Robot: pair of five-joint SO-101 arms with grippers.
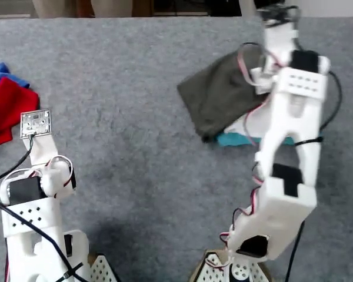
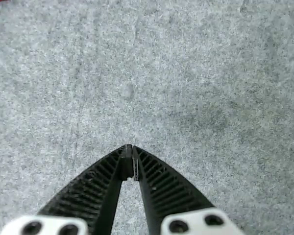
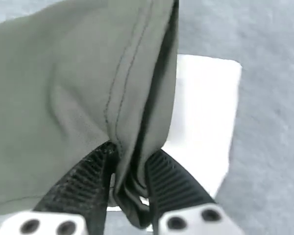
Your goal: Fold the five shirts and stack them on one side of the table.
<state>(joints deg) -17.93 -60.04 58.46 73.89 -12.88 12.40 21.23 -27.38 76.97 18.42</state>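
A dark olive shirt (image 1: 220,94) lies folded over a white shirt (image 1: 253,126) and a teal shirt (image 1: 232,140) at the right side of the table. My right gripper (image 3: 130,171) is shut on the olive shirt (image 3: 78,98), pinching its hemmed edge above the white shirt (image 3: 206,112). A red shirt (image 1: 9,108) and a blue shirt (image 1: 0,76) lie crumpled at the left edge. My left gripper (image 2: 132,164) is shut with nothing in it, hovering over bare grey cloth near the table's left front.
A grey felt cloth (image 1: 123,117) covers the whole table. The right arm (image 1: 288,147) stretches from the front edge up over the stack. The left arm's base (image 1: 35,223) stands at the front left corner.
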